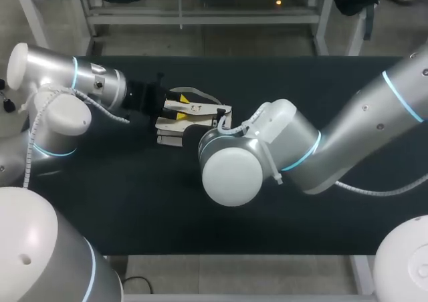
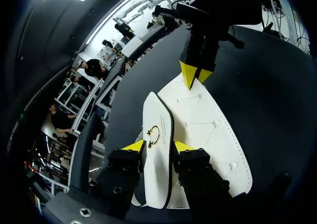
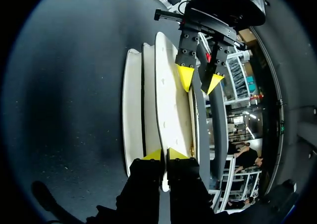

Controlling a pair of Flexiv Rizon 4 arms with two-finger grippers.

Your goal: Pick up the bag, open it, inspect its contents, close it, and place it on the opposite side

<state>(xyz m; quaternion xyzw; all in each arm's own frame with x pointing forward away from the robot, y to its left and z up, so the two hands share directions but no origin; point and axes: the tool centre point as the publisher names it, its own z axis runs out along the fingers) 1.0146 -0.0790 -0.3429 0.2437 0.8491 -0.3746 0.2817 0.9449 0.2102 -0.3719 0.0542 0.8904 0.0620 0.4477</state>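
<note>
The white stitched leather bag (image 1: pixel 194 118) with black edging is lying on the black-covered table (image 1: pixel 134 208), toward 11 o'clock of the table's middle; the left gripper (image 2: pixel 158 147) is grasping the bag's flap (image 2: pixel 157 174) from the 9 o'clock side, with the gold ring clasp (image 2: pixel 154 133) sitting just ahead of its tips; the right gripper (image 3: pixel 165 154) is pinching a panel edge at the bag's 3 o'clock end.
</note>
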